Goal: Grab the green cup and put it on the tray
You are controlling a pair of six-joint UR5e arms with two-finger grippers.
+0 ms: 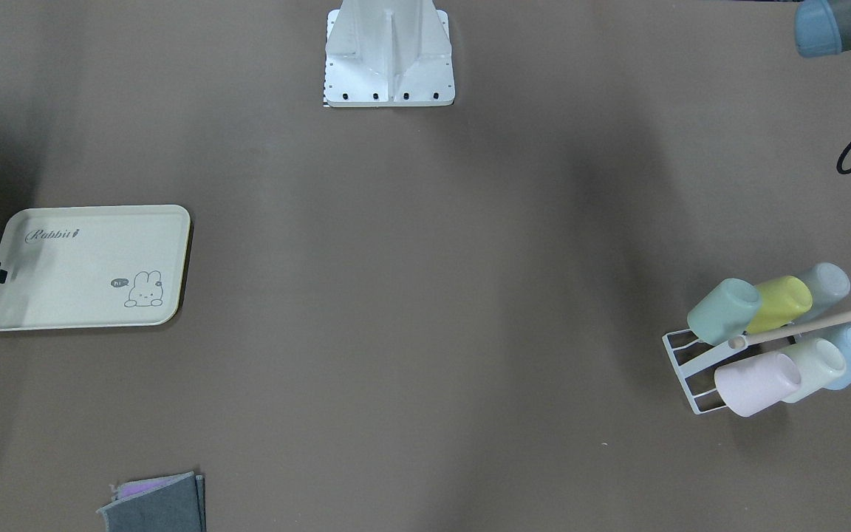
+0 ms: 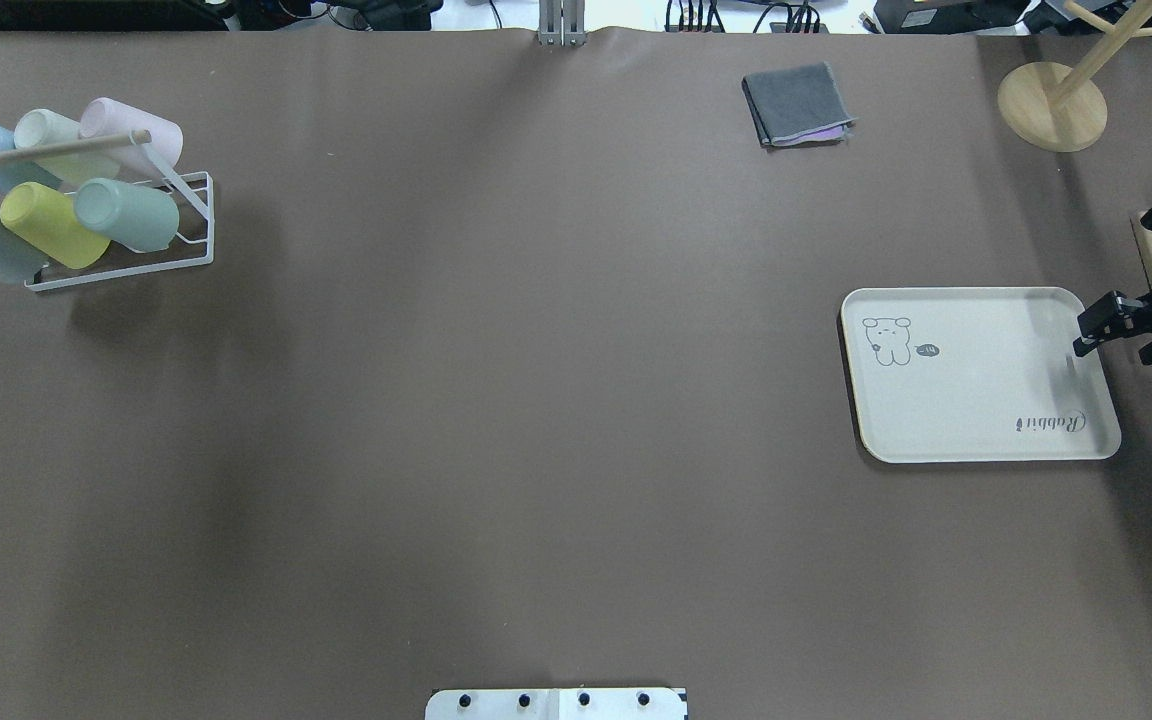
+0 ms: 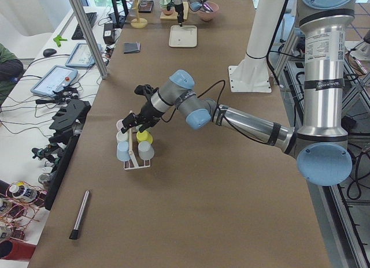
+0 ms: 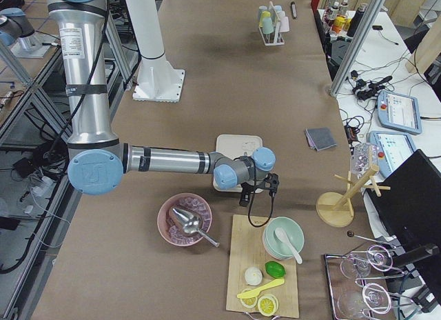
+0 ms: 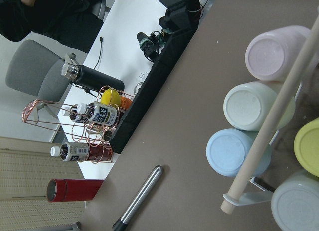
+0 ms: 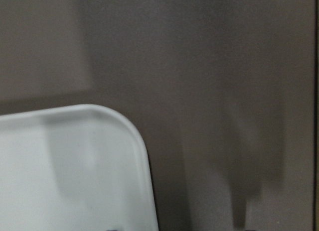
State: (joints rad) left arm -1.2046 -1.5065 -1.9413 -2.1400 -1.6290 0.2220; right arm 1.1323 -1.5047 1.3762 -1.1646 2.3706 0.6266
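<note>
The green cup [image 1: 725, 310] lies tilted on a white wire rack [image 1: 684, 369] with several other pastel cups; it also shows in the overhead view [image 2: 126, 215]. It is out of the left wrist view. The cream tray [image 2: 981, 375] with "Rabbit" lettering lies empty far across the table, and shows in the front view [image 1: 86, 266] and the right wrist view [image 6: 65, 166]. My right gripper [image 2: 1114, 335] hovers open and empty over the tray's outer edge. My left gripper [image 3: 132, 121] is just above the rack's outer side; it is open.
A folded grey cloth [image 2: 798, 103] lies at the table's far edge. A wooden stand [image 2: 1051, 105] is at the far right corner. A metal pen [image 5: 139, 196] lies beyond the rack. A cutting board with bowls [image 4: 265, 265] sits past the tray.
</note>
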